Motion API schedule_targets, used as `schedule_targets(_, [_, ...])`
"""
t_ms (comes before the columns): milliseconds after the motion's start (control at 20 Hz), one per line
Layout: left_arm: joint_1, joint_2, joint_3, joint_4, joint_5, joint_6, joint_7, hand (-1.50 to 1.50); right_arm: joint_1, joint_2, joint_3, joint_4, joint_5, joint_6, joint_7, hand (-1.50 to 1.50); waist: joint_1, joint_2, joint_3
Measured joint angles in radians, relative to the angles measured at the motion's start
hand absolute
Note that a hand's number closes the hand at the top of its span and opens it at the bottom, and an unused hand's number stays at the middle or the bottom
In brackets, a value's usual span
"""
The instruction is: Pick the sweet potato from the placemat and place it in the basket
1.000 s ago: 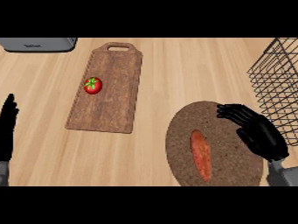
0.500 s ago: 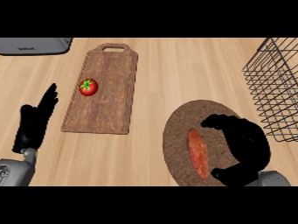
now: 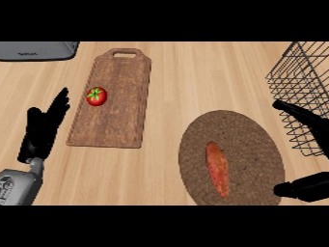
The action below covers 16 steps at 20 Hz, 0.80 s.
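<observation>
The right hand [image 3: 322,144] has pulled away from the sweet potato [image 3: 218,169] it was beside half a second ago and now sits at the placemat's [image 3: 249,135] right edge, fingers and thumb spread wide, holding nothing. The sweet potato lies uncovered on the placemat, slightly left of its middle. The wire basket [image 3: 313,96] stands just right of the placemat, behind the right hand. Left of the placemat lies a wooden cutting board [image 3: 117,111] carrying a tomato [image 3: 96,96]. Well left of the placemat, the left hand [image 3: 44,128] hovers above the desk [image 3: 195,77], fingers straight and together.
</observation>
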Motion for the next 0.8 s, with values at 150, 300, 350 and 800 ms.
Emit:
schedule_targets(150, [-0.022,-0.002,0.002,0.011,0.0,-0.008,0.007,0.0,-0.008,-0.154,-0.018,-0.011,0.052,0.099,0.025,-1.5,0.003,0.003,0.0])
schedule_targets(300, [-0.028,-0.008,-0.003,0.011,-0.006,-0.009,0.012,0.0,-0.009,-0.269,-0.018,-0.031,0.061,0.214,0.048,-1.5,0.011,0.003,0.001])
schedule_targets(350, [-0.028,-0.001,0.004,0.008,-0.002,-0.018,0.015,0.0,-0.003,-0.305,-0.029,-0.041,0.051,0.254,0.051,-1.5,0.013,0.003,0.001])
schedule_targets(800, [-0.016,-0.026,0.041,0.004,-0.038,-0.061,0.008,0.0,0.038,-0.326,-0.082,-0.077,0.078,0.409,0.088,-1.5,0.025,0.005,0.002])
